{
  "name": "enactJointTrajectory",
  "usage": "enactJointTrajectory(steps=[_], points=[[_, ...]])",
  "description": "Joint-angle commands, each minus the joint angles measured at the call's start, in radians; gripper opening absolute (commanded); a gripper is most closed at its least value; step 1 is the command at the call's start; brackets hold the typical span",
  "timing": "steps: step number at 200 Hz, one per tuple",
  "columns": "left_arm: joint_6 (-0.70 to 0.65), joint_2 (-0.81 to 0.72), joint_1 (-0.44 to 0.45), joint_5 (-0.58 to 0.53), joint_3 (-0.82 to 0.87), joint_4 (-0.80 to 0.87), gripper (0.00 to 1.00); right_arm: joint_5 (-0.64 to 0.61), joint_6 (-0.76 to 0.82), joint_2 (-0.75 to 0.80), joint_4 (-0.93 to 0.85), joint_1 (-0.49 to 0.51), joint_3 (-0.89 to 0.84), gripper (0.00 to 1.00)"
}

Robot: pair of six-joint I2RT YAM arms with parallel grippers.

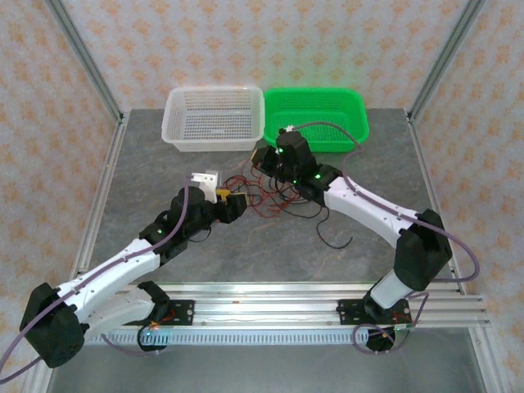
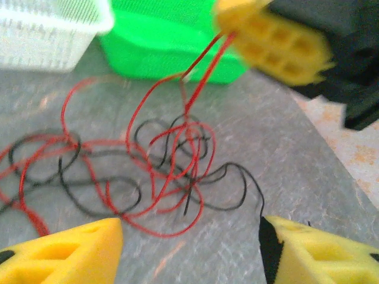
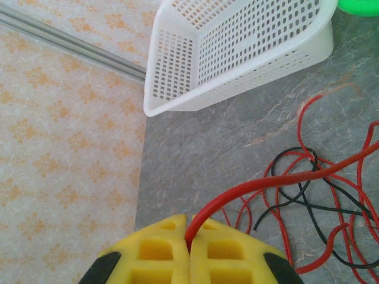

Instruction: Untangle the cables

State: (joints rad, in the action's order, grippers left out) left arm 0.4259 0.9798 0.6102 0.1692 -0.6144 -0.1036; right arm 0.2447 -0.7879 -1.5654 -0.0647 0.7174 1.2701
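The top external camera looks down from above and behind the arm bases [image 1: 378,315], taking in the whole table [image 1: 262,254]. The left wrist camera sits low and close, facing across the cables [image 2: 177,160] toward the white basket [image 2: 47,29] and green basket [image 2: 160,41]. The right wrist camera (nearer still) looks steeply down past the right gripper [image 3: 189,236] at the same cables and white basket.

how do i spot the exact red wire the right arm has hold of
On the grey table, find the tangle of red and black cables in front of the white basket. One red cable rises from it into the right arm's shut yellow fingers. Unlike it, the other strands lie loose on the table.
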Motion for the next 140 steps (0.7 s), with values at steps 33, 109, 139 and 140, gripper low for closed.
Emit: enactJointTrajectory(steps=[33, 109, 139, 140], points=[[-0.185, 0.174, 0.011, -0.034, -0.093, -0.275, 0.82, 0.054, -0.043, 0.100, 0.029, 0.002, 0.042, 0.00], [-0.265, 0.482, 0.011, -0.015, -0.246, -0.452, 0.82, 0.052, -0.085, 0.197, 0.048, 0.001, 0.058, 0.00], [-0.220, 0.586, 0.011, -0.007, -0.239, -0.524, 0.75, 0.043, -0.077, 0.222, 0.032, 0.002, 0.100, 0.00], [-0.218, 0.588, 0.011, -0.007, -0.237, -0.527, 0.74, 0.042, -0.075, 0.223, 0.031, 0.002, 0.102, 0.00]])
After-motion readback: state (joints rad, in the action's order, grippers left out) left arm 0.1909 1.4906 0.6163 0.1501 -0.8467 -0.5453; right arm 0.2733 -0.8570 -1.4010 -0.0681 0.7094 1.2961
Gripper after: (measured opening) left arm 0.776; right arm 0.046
